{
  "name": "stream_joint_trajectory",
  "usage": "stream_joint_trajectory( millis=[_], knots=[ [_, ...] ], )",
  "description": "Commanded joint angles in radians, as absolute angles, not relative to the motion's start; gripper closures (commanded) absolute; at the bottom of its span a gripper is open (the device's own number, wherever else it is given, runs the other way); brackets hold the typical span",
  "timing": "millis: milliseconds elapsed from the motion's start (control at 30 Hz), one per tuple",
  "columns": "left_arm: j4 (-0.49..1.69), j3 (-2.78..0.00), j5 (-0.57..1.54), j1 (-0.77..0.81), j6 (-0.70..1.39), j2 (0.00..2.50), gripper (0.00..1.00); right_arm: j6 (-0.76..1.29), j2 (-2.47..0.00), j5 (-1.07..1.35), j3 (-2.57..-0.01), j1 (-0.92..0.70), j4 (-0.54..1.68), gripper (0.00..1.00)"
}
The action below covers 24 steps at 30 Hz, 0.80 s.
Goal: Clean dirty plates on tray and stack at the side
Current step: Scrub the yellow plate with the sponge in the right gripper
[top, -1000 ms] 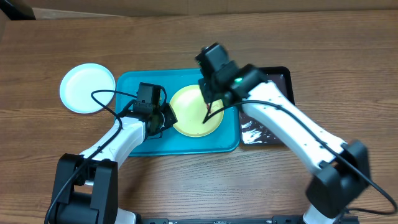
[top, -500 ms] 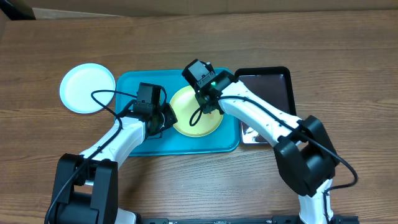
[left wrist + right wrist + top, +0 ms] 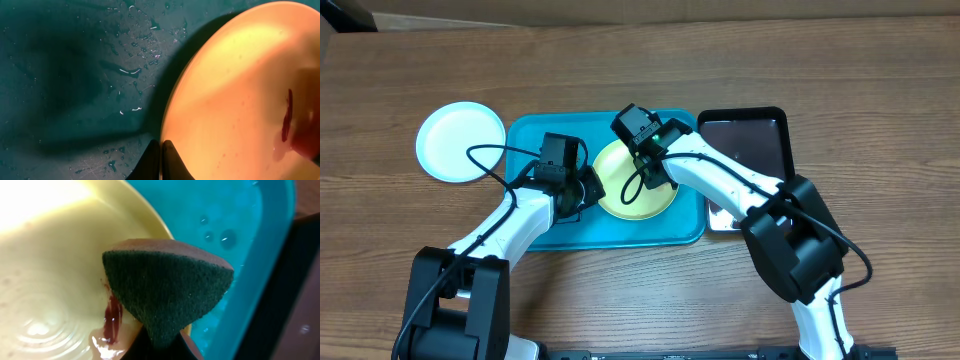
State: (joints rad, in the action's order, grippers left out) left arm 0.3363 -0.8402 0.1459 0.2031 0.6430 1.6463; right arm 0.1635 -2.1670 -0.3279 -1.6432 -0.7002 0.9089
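The yellow-green plate [image 3: 632, 195] lies in the turquoise tray [image 3: 535, 135], right of its middle. My left gripper [image 3: 588, 190] is shut on the plate's left rim; the left wrist view shows the fingertips [image 3: 161, 150] pinched at the plate's edge [image 3: 240, 90]. My right gripper [image 3: 648, 178] is shut on a green-and-brown sponge [image 3: 167, 290], held on the plate [image 3: 50, 255] beside a red-brown smear [image 3: 112, 320]. The smear also shows in the left wrist view [image 3: 286, 115]. A pale white-cyan plate [image 3: 460, 140] lies on the table left of the tray.
A glossy black tray [image 3: 745, 140] lies against the turquoise tray's right side and shows in the right wrist view [image 3: 300, 305]. The turquoise tray floor [image 3: 75, 60] is wet with droplets. Wooden table all round.
My right gripper with the sponge has come down onto the yellow-green plate, the arm folding in over the tray. My left gripper and the plate have not moved.
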Motion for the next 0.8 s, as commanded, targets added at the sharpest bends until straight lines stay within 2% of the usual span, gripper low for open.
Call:
stream_joint_trajectory(
  millis=[0,167,467,767],
  knots=[
    [0.337,-0.838,0.157,0.211,0.620,1.661,0.96,0.165,-2.207,-0.310,-1.643,-0.701,0.901,0.96],
    [0.337,-0.838,0.157,0.211,0.620,1.661,0.96,0.187,-2.254,-0.281,-1.643,-0.700,0.888,0.96],
    [0.339,-0.838,0.157,0.211,0.616,1.661,0.96,0.187,-2.284,0.069,-1.643,-0.700,0.875,0.96],
    [0.339,-0.838,0.157,0.211,0.612,1.661,0.96,0.196,-2.284,0.163,-1.643,-0.700,0.865,0.96]
  ],
)
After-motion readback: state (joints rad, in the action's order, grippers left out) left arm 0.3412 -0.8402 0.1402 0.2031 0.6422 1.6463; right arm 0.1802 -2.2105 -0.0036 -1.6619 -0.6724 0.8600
